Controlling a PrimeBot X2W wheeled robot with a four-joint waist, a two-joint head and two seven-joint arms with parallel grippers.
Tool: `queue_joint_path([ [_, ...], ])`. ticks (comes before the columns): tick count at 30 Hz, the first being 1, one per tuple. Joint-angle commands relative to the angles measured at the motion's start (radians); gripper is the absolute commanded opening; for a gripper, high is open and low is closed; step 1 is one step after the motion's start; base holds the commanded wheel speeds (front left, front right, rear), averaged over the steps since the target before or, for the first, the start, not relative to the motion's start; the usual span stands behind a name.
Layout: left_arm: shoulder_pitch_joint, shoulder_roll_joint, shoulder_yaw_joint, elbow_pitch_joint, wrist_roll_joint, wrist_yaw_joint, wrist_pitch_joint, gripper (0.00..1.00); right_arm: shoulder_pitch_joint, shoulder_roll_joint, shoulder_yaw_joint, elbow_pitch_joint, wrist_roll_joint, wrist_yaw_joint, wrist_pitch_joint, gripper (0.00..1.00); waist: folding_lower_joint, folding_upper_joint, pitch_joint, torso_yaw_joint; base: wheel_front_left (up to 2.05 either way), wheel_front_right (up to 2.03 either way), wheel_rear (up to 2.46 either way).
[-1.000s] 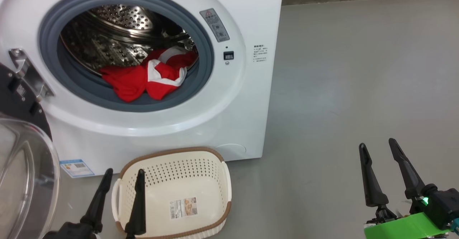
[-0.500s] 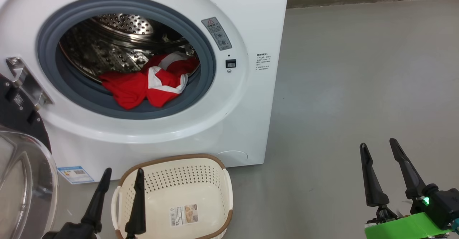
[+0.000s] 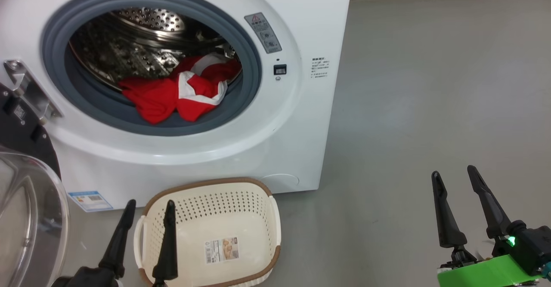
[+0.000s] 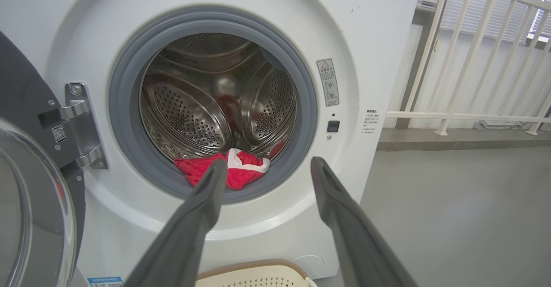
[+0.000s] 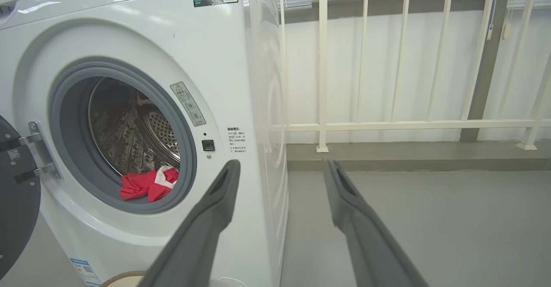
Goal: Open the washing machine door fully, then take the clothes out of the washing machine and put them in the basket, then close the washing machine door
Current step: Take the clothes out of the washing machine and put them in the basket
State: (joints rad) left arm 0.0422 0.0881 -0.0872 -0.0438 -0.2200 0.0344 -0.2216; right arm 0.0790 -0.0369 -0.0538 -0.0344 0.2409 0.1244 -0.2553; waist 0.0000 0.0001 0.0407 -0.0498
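Observation:
The white washing machine (image 3: 297, 16) stands open, its glossy black door (image 3: 26, 201) with the clear glass bowl swung out to the left. Red clothes (image 3: 174, 91) with white panels lie at the drum's front lip, spilling onto the grey gasket (image 3: 254, 67); they also show in the left wrist view as clothes (image 4: 228, 173) and in the right wrist view as clothes (image 5: 148, 183). The cream basket (image 3: 224, 218) sits on the floor below the opening, nothing but a sticker in it. My left gripper (image 3: 148, 207) is open over the basket's left side. My right gripper (image 3: 454, 173) is open above bare floor, far right.
Grey floor (image 3: 430, 84) stretches right of the machine. A white railing (image 5: 387, 125) and a low kerb run along the wall behind. The door hinge (image 3: 26, 89) juts at the opening's left.
The head camera has shifted slightly, so the machine and basket sit a little differently in the picture. Both grippers stay open in the same places in the head picture; the clothes have not moved.

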Motion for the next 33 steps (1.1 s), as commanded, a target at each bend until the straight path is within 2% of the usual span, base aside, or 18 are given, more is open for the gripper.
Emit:
queue_joint_path([
  [1,-0.030,0.012,0.031,-0.032,-0.005,0.008,-0.006,1.00,-0.022,-0.013,0.020,-0.028,0.005,0.006,-0.006,1.00,0.0000,-0.0001,0.014,0.005,0.00,0.00,0.00],
  [19,-0.105,0.005,0.032,-0.011,-0.016,0.036,-0.020,1.00,-0.072,-0.013,0.021,-0.047,0.006,0.006,-0.006,1.00,0.0000,-0.0001,0.143,0.025,0.00,0.00,0.00],
  [33,-0.294,0.014,0.028,0.035,-0.029,0.042,0.003,1.00,-0.136,-0.013,0.027,-0.058,0.014,0.006,-0.006,1.00,0.0000,-0.0001,0.285,0.020,0.00,0.00,0.00],
])
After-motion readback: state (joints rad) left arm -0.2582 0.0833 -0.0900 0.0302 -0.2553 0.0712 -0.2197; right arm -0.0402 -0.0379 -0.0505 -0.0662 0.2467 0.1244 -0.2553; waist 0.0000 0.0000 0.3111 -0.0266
